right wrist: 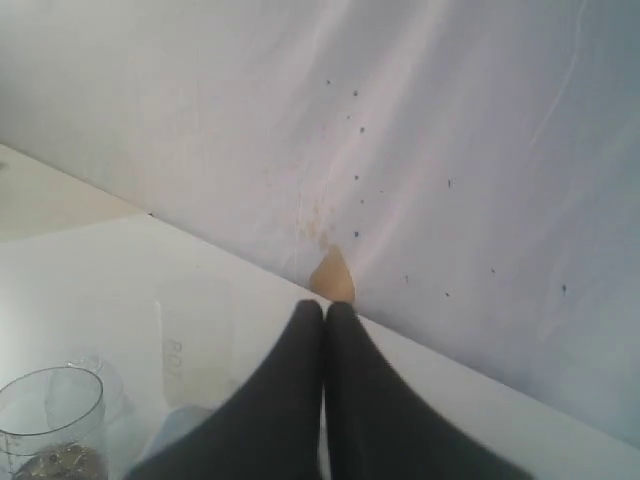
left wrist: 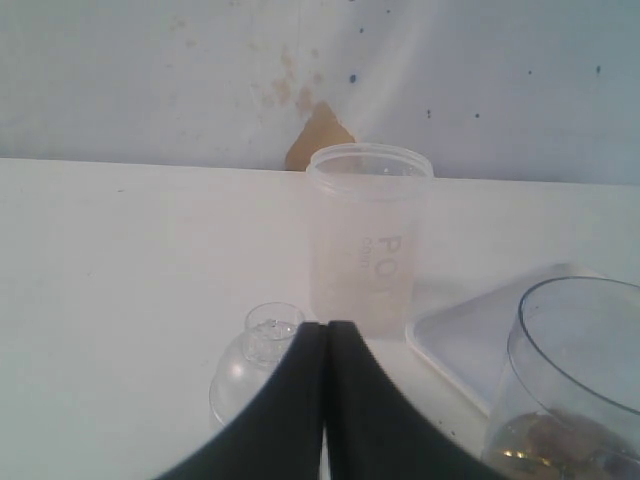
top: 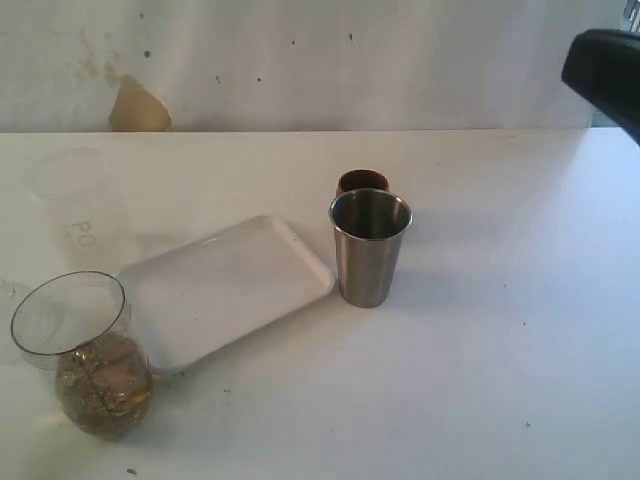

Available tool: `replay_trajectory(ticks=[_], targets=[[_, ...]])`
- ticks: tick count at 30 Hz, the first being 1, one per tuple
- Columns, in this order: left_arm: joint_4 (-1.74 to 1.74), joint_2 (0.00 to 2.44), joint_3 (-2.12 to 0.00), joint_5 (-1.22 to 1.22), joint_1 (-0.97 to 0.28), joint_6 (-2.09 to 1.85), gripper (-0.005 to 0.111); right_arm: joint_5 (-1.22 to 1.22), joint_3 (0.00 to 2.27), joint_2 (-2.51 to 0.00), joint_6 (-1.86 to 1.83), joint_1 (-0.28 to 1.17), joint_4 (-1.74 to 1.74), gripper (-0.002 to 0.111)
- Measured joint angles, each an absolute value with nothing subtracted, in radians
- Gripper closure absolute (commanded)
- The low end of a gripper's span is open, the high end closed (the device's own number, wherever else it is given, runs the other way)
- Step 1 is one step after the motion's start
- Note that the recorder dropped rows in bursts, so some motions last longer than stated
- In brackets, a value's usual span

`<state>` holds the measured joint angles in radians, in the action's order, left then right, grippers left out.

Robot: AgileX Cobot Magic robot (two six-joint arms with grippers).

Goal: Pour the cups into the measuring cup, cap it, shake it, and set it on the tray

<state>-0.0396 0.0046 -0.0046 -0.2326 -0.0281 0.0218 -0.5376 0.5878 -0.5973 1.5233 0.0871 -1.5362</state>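
Tumbler (top: 370, 255) before half-hidden wooden cup (top: 362, 181)

A white wall (top: 300, 60) fills the upper part of the frame, dotted with small dark specks and marked by faint brownish stains (top: 95, 62) at the upper left. Just below those stains, a tan patch (top: 138, 108) sits where the wall meets the white surface (top: 480, 380). The surface is matte and softly lit, with a few tiny dark flecks towards the lower right.
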Motion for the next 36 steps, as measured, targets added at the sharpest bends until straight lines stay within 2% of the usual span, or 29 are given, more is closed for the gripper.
replay_trajectory(ticks=[16,23,26,30,33,36], targets=[[-0.040,0.005,-0.005,-0.233,-0.028,0.022,0.107,-0.589,0.562,-0.528,1.525,0.087,-1.538,0.108],[-0.040,0.005,-0.005,-0.233,-0.028,0.022,0.107,-0.425,0.336,-0.393,1.495,0.087,-1.507,0.108],[-0.040,0.005,-0.005,-0.233,-0.028,0.022,0.107,-0.307,0.236,-0.332,1.258,0.087,-1.123,0.108],[-0.040,0.005,-0.005,-0.233,-0.028,0.022,0.107,-0.329,0.147,-0.292,0.814,0.087,-0.665,0.108],[-0.040,0.005,-0.005,-0.233,-0.028,0.022,0.107,-0.448,0.058,-0.252,0.454,0.087,-0.439,0.108],[-0.040,0.005,-0.005,-0.233,-0.028,0.022,0.107,-0.458,0.008,-0.189,0.277,0.087,-0.338,0.108]])
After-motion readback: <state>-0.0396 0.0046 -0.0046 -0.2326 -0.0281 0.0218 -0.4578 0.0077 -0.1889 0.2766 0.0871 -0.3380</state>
